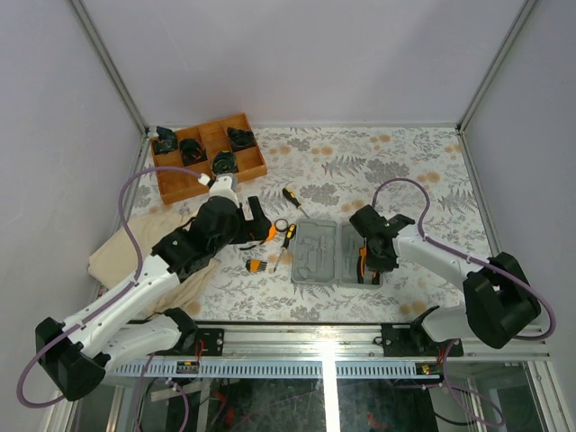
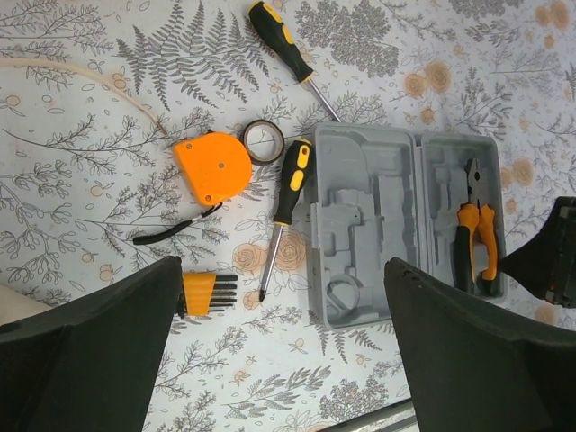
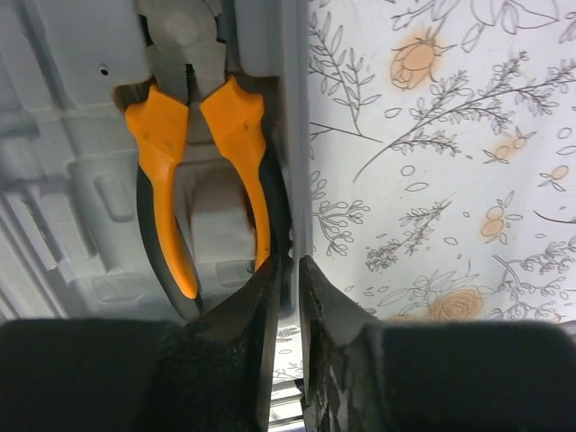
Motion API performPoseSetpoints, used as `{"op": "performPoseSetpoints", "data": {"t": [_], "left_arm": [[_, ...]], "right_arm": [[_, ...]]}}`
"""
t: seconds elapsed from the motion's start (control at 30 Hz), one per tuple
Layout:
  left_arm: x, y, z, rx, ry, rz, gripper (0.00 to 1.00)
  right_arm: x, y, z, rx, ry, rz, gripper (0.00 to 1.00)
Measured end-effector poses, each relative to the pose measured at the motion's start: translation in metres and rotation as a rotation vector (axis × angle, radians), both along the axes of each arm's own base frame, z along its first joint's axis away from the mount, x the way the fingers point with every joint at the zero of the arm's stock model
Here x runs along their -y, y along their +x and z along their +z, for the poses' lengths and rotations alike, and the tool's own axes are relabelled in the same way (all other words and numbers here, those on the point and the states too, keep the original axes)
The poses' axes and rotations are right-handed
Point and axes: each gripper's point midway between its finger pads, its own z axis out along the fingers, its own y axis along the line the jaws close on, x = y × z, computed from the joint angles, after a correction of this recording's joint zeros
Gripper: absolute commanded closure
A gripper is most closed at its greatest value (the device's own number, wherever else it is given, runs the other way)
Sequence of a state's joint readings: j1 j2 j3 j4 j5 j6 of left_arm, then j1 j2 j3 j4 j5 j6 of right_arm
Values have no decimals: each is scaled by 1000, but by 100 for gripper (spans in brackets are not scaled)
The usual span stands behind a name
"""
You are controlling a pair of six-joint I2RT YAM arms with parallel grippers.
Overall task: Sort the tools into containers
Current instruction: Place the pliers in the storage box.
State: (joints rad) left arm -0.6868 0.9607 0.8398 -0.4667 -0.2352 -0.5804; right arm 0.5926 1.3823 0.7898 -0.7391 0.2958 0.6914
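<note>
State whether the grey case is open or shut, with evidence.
Open: the grey case lies spread flat, moulded compartments exposed, pliers in one half.

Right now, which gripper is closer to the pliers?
Right. The right gripper sits at the handles of the pliers in the grey case; the left gripper hovers over the orange tape measure.

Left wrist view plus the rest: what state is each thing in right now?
grey case, open, flat on table
pliers, seated in case's right half
tape measure, on table, outside case
screwdriver beside case, on table
farther screwdriver, on table
left fingers, open
right fingers, nearly closed, just above case's right wall
</note>
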Motion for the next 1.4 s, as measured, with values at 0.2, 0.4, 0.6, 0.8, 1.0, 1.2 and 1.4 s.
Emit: {"op": "performPoseSetpoints", "data": {"t": [0.2,0.4,0.6,0.8,1.0,1.2,1.4], "left_arm": [[2,3,-9,-35,29,1,5],[5,6,-19,-66,56,-1,4],[7,10,-41,-132,110,1,6],[8,10,-72,-217,177,1,8],[8,10,-97,-283,222,6,11],[8,10,-118,-334,262,10,14],[5,12,-123,-340,271,37,14]], "right_arm": [[3,7,28,100,25,15,60],[-6,25,74,294,135,51,56],[-14,21,80,388,248,68,53],[-21,15,74,426,336,74,52],[-24,14,72,464,387,48,52],[-32,14,66,470,447,25,52],[-49,8,51,402,519,46,55]]}}
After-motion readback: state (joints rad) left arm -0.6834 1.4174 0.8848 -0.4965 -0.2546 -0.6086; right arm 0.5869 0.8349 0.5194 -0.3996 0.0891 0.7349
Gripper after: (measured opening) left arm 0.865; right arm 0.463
